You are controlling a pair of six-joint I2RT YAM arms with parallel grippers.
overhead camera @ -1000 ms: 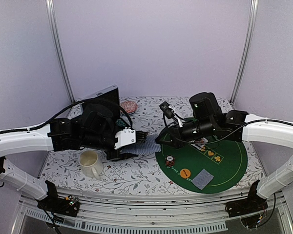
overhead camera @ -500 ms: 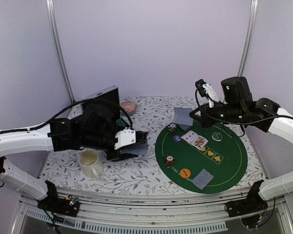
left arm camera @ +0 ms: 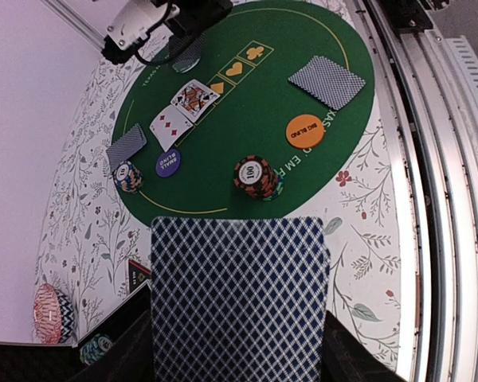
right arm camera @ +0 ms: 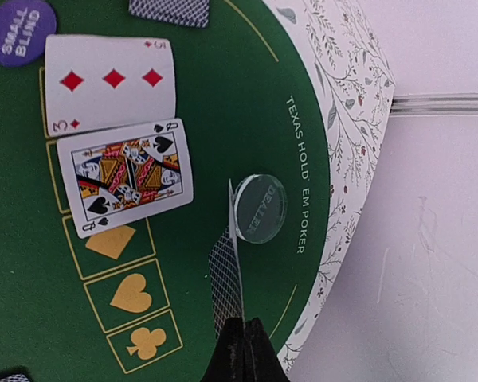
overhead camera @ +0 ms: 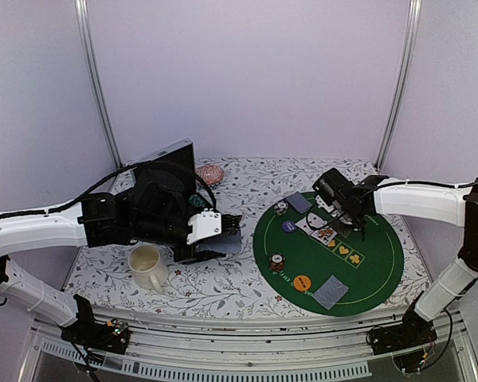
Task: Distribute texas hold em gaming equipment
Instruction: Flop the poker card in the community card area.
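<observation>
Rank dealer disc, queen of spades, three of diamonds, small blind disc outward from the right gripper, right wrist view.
1. Dealer disc, beside right gripper.
2. Queen of spades, left.
3. Three of diamonds, above queen.
4. Small blind disc, top-left corner.

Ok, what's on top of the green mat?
Three of diamonds, queen of spades, two face-down cards, a chip stack, another at the edge, orange, purple and clear discs. The right arm hides some mat.

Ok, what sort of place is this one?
Probably a lab robot test cell, not a card room: plain lilac panel walls with metal posts, a floral-cloth tabletop, a round green poker mat.
</observation>
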